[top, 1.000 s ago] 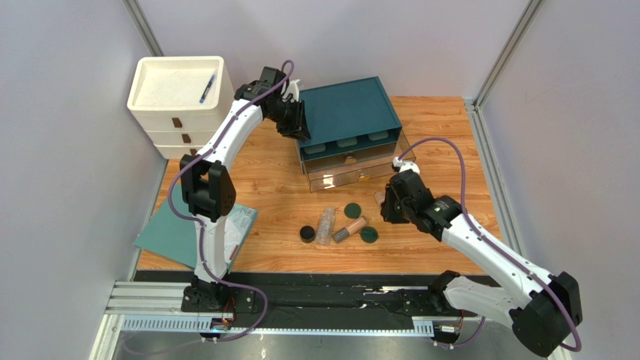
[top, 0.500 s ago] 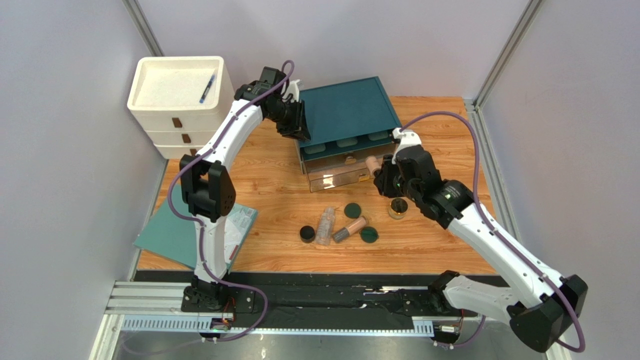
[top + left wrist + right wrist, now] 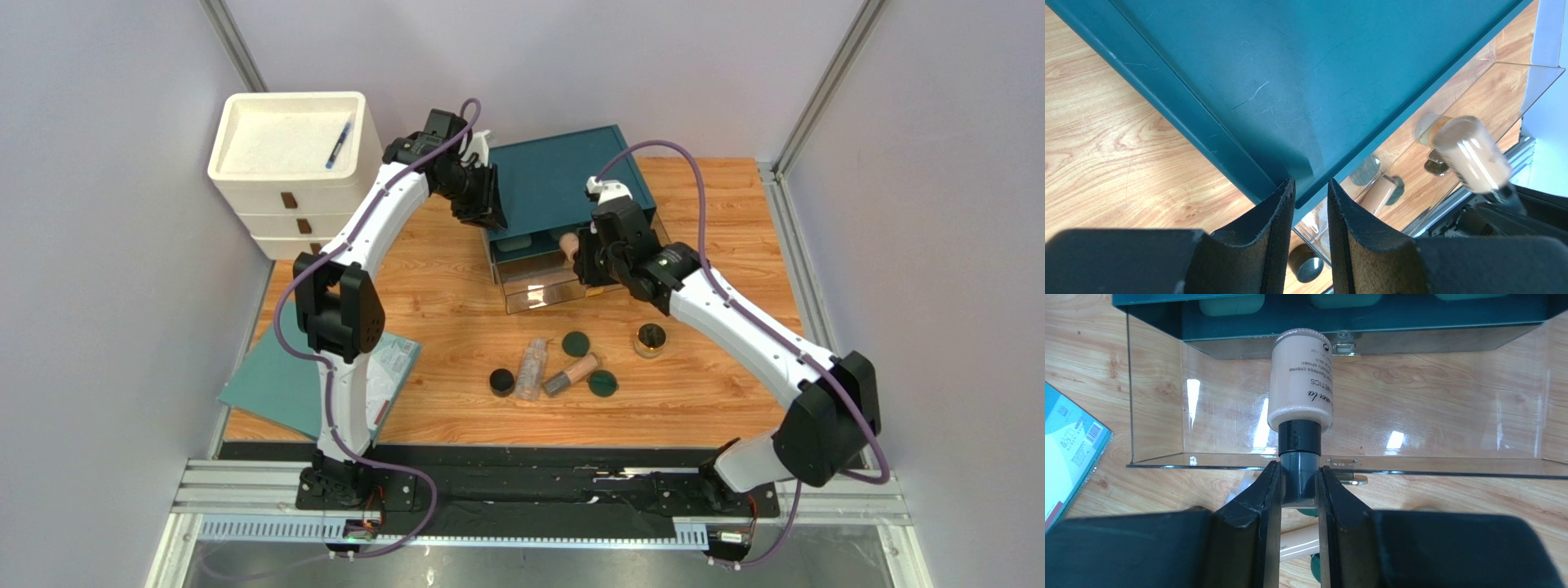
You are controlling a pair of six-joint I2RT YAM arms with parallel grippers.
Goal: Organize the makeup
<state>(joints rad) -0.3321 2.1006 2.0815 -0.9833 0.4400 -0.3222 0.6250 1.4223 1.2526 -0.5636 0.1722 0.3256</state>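
My right gripper [image 3: 1299,478] is shut on the dark cap of a tan foundation bottle [image 3: 1301,380] and holds it over the open clear drawer [image 3: 1444,404] of the teal organizer [image 3: 570,178]; the bottle also shows in the top view [image 3: 569,245]. My left gripper [image 3: 1311,187] is part open at the organizer's front-left top corner [image 3: 1290,73]. On the table lie a black round jar [image 3: 502,382], a clear bottle [image 3: 532,368], a tan tube [image 3: 572,371], two dark green discs [image 3: 575,343] [image 3: 602,384] and a gold-rimmed compact [image 3: 650,339].
A white drawer unit [image 3: 288,159] stands at the back left with a blue pen [image 3: 339,143] on top. A teal booklet [image 3: 313,380] lies at the table's front left edge. Grey walls close in on both sides.
My right gripper rose higher from near the gold-rimmed compact with the foundation bottle and carried it back and left over the open drawer. The left arm has not moved.
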